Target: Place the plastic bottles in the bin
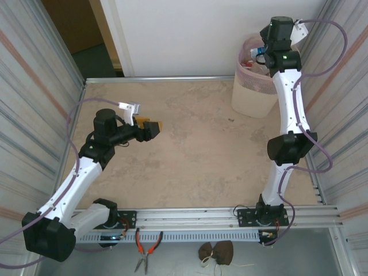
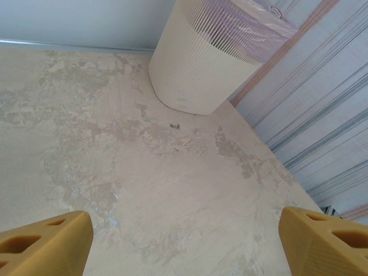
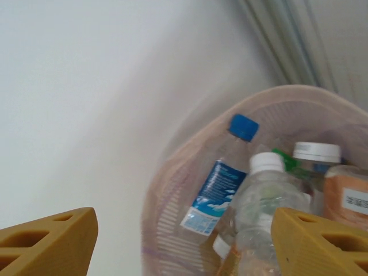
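At the far right corner of the table [image 1: 190,164] you have one bin [image 1: 252,99], upright, mouth up. Your right gripper [image 3: 184,227] hovers over that mouth, fingers spread wide, nothing between them. Inside, count at least four plastic bottles [image 3: 261,213]; any deeper ones cannot be told. The blue-capped bottle [image 3: 221,183] leans on the bin's wall, cap up, long axis tilted. Two white caps [image 3: 316,152] point up beside it, and one orange label [image 3: 345,201] shows at the edge. Your left gripper [image 1: 153,127] sits above the table, left of centre, fingers apart, empty.
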